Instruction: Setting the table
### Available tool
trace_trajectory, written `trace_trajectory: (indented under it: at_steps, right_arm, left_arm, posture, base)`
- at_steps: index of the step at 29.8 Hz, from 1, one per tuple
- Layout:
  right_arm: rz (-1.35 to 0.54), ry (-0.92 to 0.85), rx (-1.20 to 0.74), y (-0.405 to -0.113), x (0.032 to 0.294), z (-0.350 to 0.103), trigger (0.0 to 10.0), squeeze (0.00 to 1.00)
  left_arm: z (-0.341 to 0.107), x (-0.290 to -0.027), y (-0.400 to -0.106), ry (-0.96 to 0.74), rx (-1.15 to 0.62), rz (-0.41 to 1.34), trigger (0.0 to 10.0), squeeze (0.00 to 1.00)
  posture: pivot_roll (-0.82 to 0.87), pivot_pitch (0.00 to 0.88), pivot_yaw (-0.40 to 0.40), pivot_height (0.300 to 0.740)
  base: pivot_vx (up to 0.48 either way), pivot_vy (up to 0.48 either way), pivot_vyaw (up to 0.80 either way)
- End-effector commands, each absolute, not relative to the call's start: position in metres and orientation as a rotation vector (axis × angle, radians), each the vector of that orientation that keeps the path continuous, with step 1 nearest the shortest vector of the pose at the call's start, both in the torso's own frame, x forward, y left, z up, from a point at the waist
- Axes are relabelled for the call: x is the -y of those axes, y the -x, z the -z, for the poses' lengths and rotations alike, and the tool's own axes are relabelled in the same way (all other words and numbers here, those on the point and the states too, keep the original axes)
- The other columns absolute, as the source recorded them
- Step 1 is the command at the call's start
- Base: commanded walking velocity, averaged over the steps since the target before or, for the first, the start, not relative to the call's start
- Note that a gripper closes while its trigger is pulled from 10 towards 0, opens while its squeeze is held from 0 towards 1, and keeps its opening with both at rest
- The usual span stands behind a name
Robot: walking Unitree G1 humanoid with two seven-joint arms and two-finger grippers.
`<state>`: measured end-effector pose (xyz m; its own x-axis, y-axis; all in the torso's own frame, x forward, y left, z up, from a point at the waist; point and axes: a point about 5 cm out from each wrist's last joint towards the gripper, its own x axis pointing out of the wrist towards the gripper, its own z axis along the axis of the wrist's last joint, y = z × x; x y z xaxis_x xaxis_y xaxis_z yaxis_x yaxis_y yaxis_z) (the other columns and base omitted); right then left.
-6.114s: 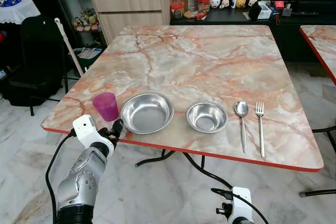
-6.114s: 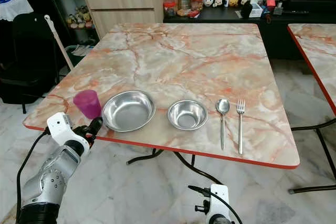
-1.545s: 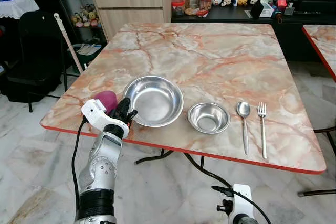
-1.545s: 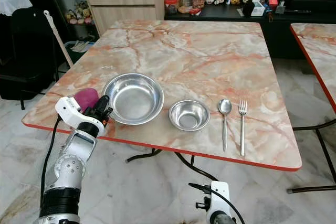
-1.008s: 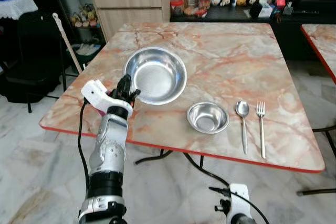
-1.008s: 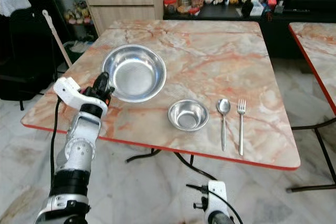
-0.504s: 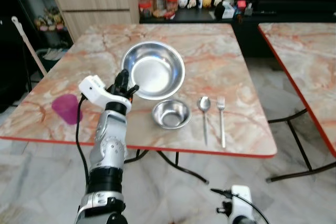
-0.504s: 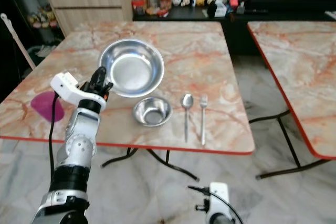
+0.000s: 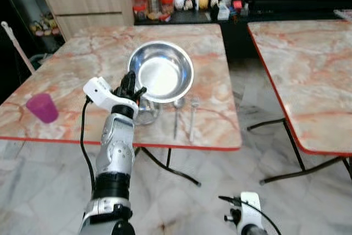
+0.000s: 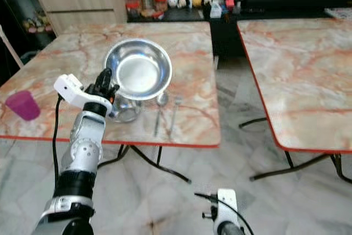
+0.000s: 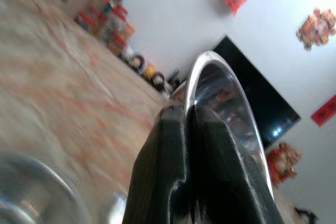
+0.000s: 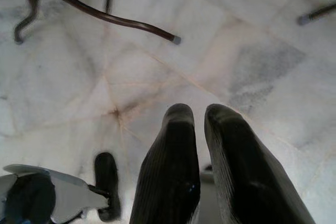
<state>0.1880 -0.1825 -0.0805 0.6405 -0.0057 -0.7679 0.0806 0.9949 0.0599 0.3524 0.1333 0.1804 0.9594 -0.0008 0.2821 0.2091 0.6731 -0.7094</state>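
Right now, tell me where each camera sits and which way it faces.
Left eye: head, looking down at the marble table; left end effector lifts the large steel bowl.
Right eye: same scene as the left eye.
Left wrist: along shut fingers pinching the bowl's rim.
Right wrist: down at the floor, right end effector idle.

Left arm: silver, raised upright from the lower edge of the head views, forearm nearly vertical, black cable looping beside it.
Left wrist: white camera housing angled off to the robot's left.
Left gripper: fingers pressed together, pinching the rim of the large steel bowl, which it holds lifted and tilted.
Right arm: hangs low at the bottom of the head views, idle.
Right gripper: points down at the floor; the two black fingers lie close together with a narrow gap between them, holding nothing.
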Motion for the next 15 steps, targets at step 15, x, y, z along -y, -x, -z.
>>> trace_trajectory:
  at_steps: [15]
  right_arm:
    - [0.065, -0.106, -0.85, -0.1924, 0.1828, 0.0779, 10.0, 0.0]
  left_arm:
    - [-0.1877, -0.1293, -0.3521, 0.811, 0.297, 0.124, 10.0, 0.0]
  posture:
    - [-0.03, 0.0, 0.052, 0.714]
  base:
    - [0.0, -0.341, 0.0]
